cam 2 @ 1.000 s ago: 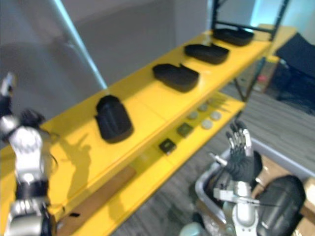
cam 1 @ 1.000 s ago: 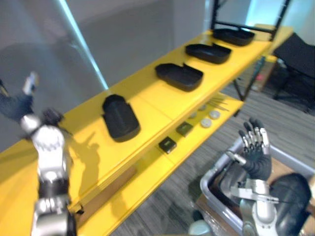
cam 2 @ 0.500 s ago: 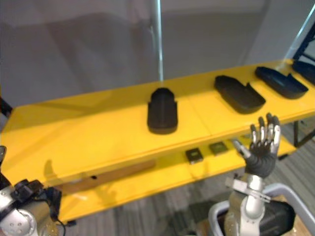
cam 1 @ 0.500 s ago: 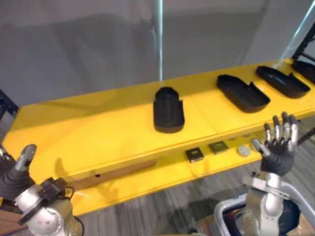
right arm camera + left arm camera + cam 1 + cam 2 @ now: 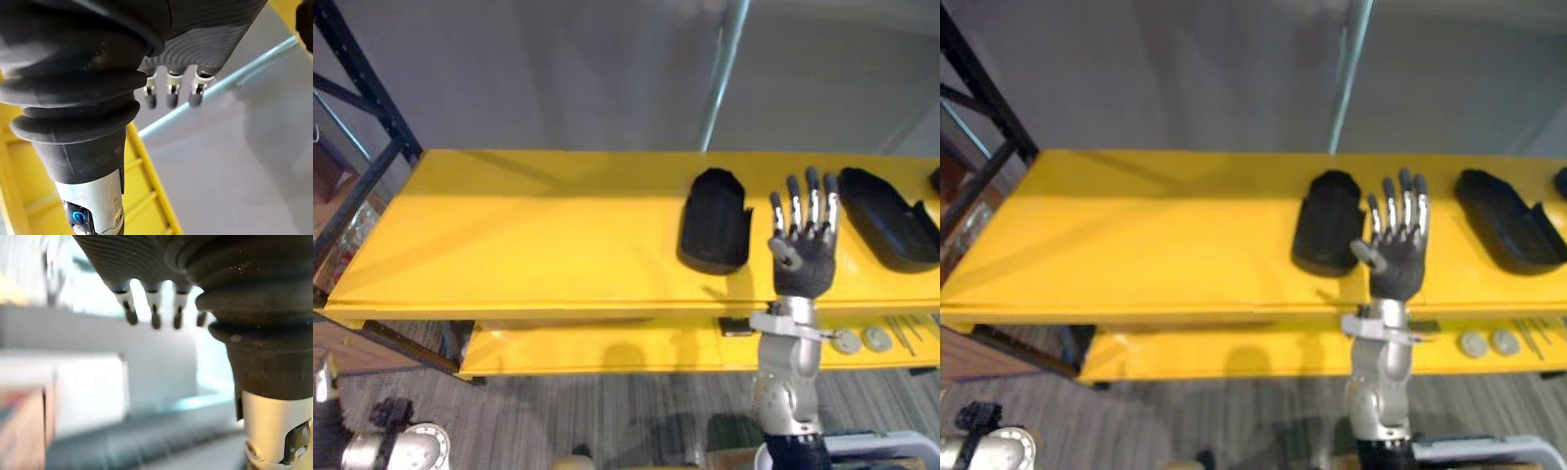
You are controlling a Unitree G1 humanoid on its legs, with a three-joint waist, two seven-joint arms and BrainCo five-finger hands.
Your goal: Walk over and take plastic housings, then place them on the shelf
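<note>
Black plastic housings lie on the yellow shelf (image 5: 529, 235): one (image 5: 715, 220) near the middle, a second (image 5: 891, 230) further right, and the edge of a third (image 5: 934, 180) at the border. My right hand (image 5: 800, 262) is raised in front of the shelf between the first two housings, fingers straight and spread, holding nothing. In its wrist view the right hand's fingers (image 5: 168, 93) reach out straight past the dark cover. My left hand (image 5: 152, 316) hangs low, away from the shelf, with relaxed fingers and nothing in it.
A lower yellow shelf (image 5: 607, 352) carries a small dark square part (image 5: 734, 326), two round discs (image 5: 860, 340) and thin tools (image 5: 906, 331). A black upright frame (image 5: 362, 88) stands at the shelf's left end. A pale pole (image 5: 724, 69) rises behind. A grey bin's rim (image 5: 1479, 448) shows bottom right.
The whole picture has swung, so the camera moved and the shelf now lies square across the view. My right hand has risen in front of the shelf, still open and empty.
</note>
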